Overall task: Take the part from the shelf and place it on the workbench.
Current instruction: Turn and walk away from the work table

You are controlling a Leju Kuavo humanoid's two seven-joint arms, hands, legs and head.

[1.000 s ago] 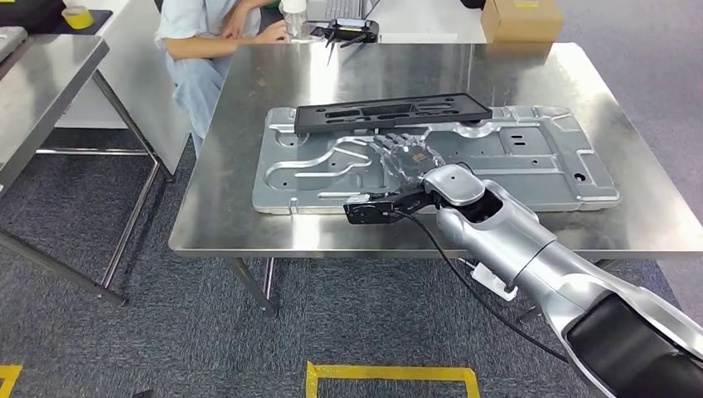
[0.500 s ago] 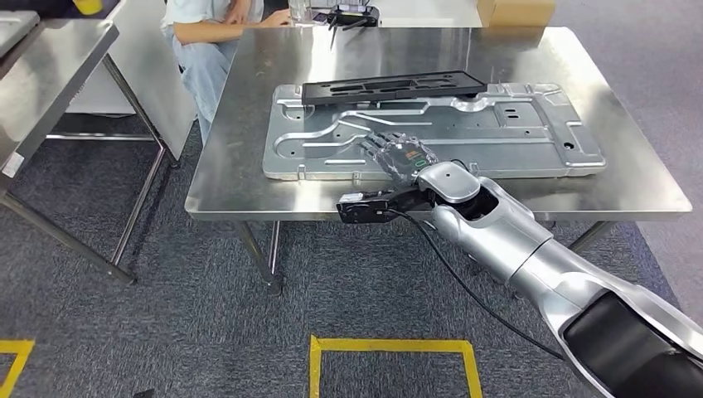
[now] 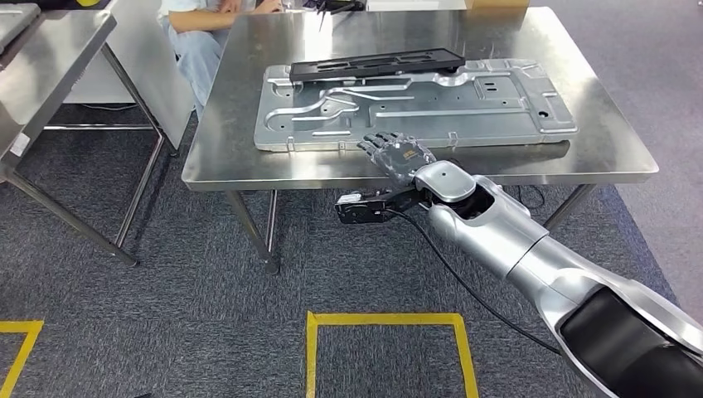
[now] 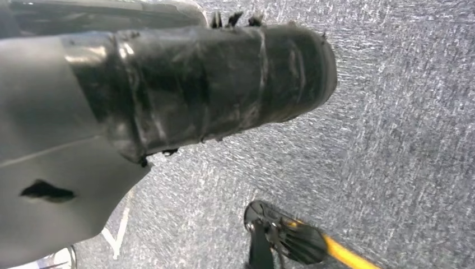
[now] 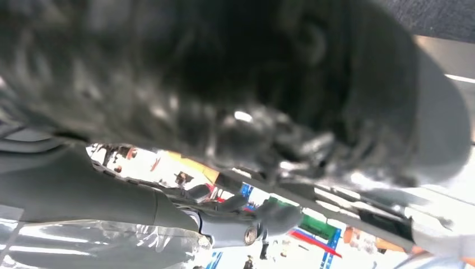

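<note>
A long black plastic part lies along the far edge of a large stamped silver plate on the steel workbench. My right hand hovers palm down at the plate's near edge, above the front of the bench. Its fingers are spread and hold nothing. In the right wrist view the dark fingers are blurred and very close. The left wrist view looks down at grey carpet past a grey cover; a black-wrapped finger of the left hand shows.
A second steel table stands at the left. A person sits behind the workbench's far left corner. Yellow tape lines mark the carpet in front of me. A black cable hangs from my right wrist.
The whole picture has shifted: the camera has backed away from the bench. My right hand has drawn back from over the plate's middle to its near edge, still holding nothing.
</note>
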